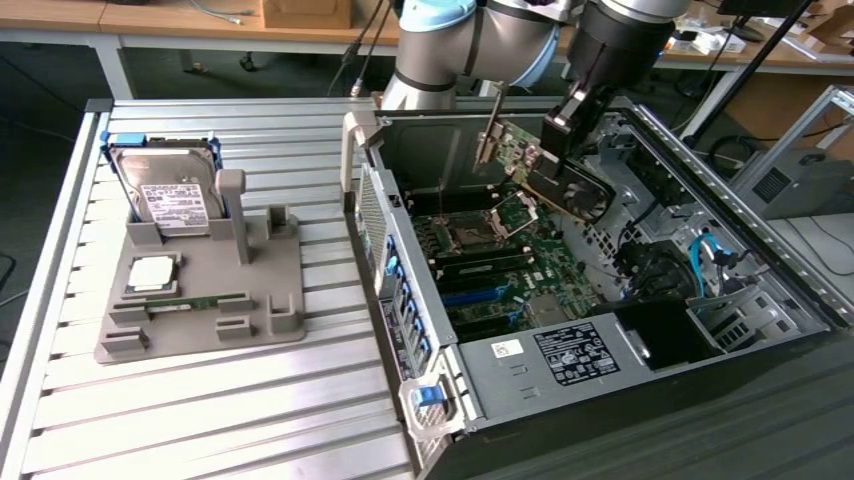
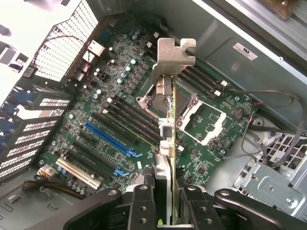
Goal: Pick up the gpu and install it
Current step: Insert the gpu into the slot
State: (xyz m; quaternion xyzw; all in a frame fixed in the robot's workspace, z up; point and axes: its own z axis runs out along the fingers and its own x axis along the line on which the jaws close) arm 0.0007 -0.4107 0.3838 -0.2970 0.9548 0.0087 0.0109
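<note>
looking across the slatted table (image 1: pixel 200 400), i see the open computer case (image 1: pixel 387 230) lying on its side with the arm reaching into it. the motherboard (image 2: pixel 120 110) lies bare below, and the gpu (image 2: pixel 169 115) hangs above it, seated nowhere yet, clamped between the jaws. to do this well, i'd say, bring the card square to the board, silver bracket (image 2: pixel 173 52) toward the case's rear wall, connector edge over the long blue slot (image 2: pixel 108 139), then press straight and evenly, clear of the loose cables (image 2: pixel 268 96).
</note>
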